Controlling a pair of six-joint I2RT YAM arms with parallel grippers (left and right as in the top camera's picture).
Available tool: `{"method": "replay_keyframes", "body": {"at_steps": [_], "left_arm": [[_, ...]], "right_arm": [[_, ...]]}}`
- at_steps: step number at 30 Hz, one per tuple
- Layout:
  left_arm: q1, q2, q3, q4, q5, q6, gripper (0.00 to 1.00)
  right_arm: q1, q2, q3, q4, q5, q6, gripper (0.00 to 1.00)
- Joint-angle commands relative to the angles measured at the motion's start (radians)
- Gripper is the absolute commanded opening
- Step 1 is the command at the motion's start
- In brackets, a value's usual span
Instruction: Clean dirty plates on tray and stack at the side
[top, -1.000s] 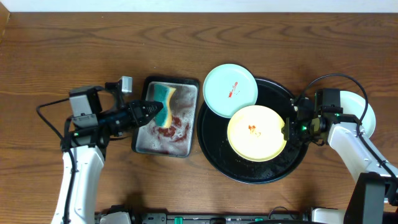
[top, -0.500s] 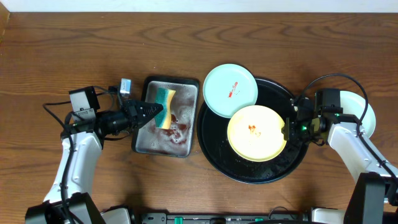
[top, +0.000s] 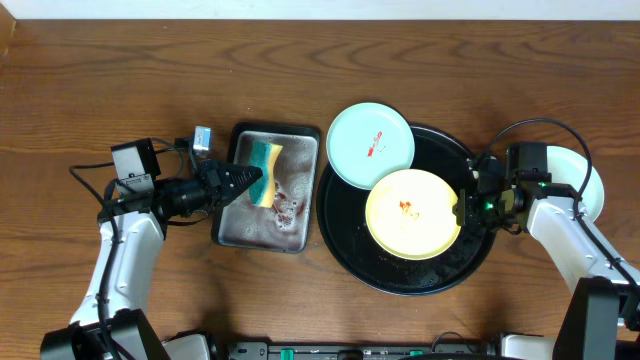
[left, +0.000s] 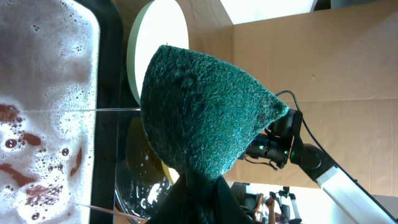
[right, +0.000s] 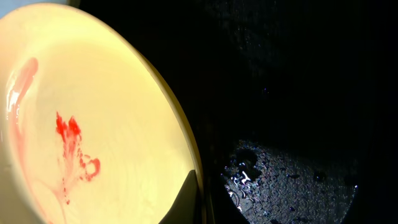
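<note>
My left gripper (top: 240, 182) is shut on a green and yellow sponge (top: 265, 172), held over the grey metal tray (top: 300, 140). Its dark green scouring side (left: 205, 112) fills the left wrist view above the gripper (left: 199, 202). The yellow plate (top: 412, 213) lies in the black tray (top: 440, 275) with a red smear at its middle. My right gripper (top: 463, 206) is shut on that plate's right rim; one finger (right: 189, 199) lies over the plate (right: 93, 112). A mint plate (top: 371, 145) with a red streak rests on the black tray's upper left rim.
The grey tray holds foamy water tinted red (left: 43, 93). Another pale plate (top: 592, 180) sits at the far right, partly hidden behind my right arm. The black tray's floor is wet (right: 298, 162). Bare wooden table (top: 100, 80) lies all around.
The left arm shifted its posture a second ago and the sponge moved slightly towards me over the grey tray. Since then nothing has moved. The right arm stayed still.
</note>
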Motion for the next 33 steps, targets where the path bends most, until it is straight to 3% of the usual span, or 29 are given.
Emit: {"method": "replay_keyframes", "body": {"at_steps": [1, 21, 26, 28, 33], "left_arm": [[0.006, -0.002, -0.005, 0.004, 0.04, 0.002, 0.07], [0.006, -0.002, -0.005, 0.037, 0.043, 0.002, 0.07], [-0.005, -0.002, -0.005, 0.199, 0.04, 0.089, 0.07], [-0.013, -0.006, -0.005, 0.314, 0.009, 0.087, 0.07], [-0.013, -0.028, -0.005, 0.417, 0.009, 0.046, 0.07]], "right_arm": [[0.01, 0.007, -0.006, 0.0, -0.004, -0.015, 0.01], [0.01, 0.007, -0.006, 0.0, -0.004, -0.015, 0.01], [0.01, 0.007, -0.006, 0.005, -0.004, -0.015, 0.01], [0.01, 0.007, -0.006, 0.008, -0.004, -0.015, 0.01], [0.01, 0.007, -0.006, 0.004, -0.004, -0.015, 0.01]]}}
